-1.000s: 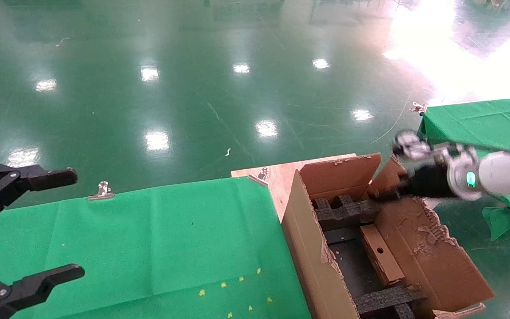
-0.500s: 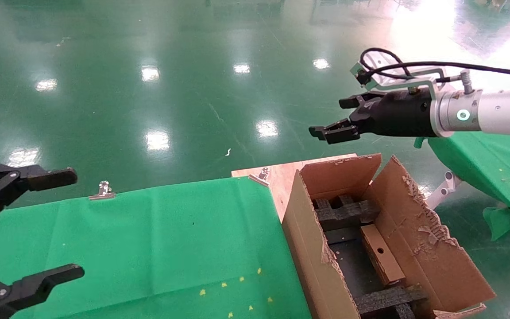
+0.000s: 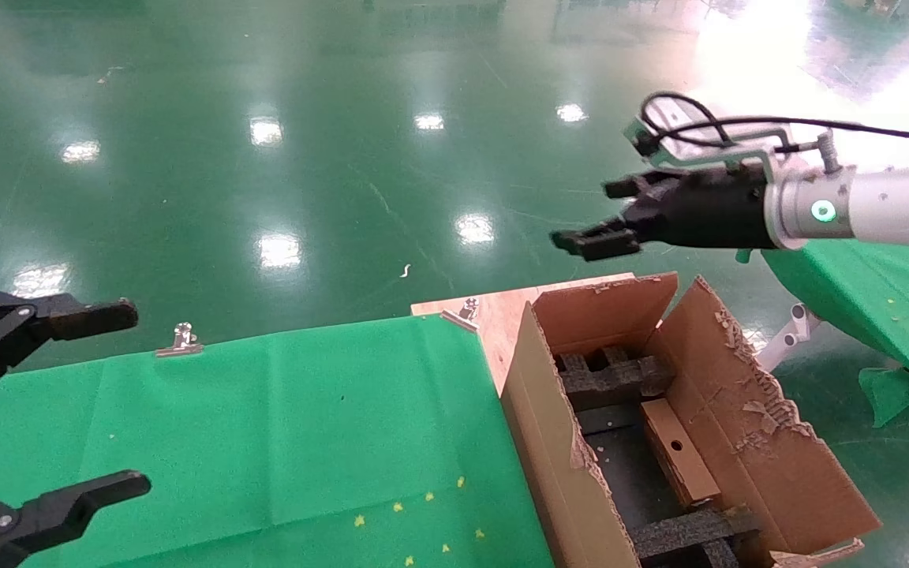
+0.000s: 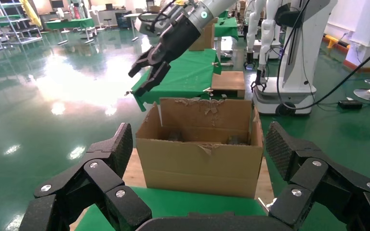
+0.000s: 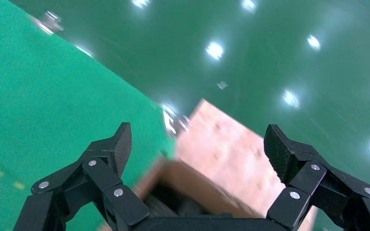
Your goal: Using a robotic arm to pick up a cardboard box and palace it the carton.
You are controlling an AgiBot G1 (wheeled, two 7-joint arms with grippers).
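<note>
- The right gripper (image 3: 611, 214) is wide open, holds nothing, up above the carton (image 3: 557, 450).
- The cardboard box (image 3: 679, 454) lies inside.
- The left gripper (image 3: 99, 402) waits, wide open, its arm cut off.

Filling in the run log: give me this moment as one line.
right gripper: open, empty, above carton | cardboard box: inside carton | left gripper: open, parked over green table

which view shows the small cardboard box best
The head view: the cardboard box lies in full sight inside the carton, its round hole facing up. The left wrist view shows only part of the carton's inside, the outer wall hiding the box. The right wrist view catches a blurred carton corner, no box.
</note>
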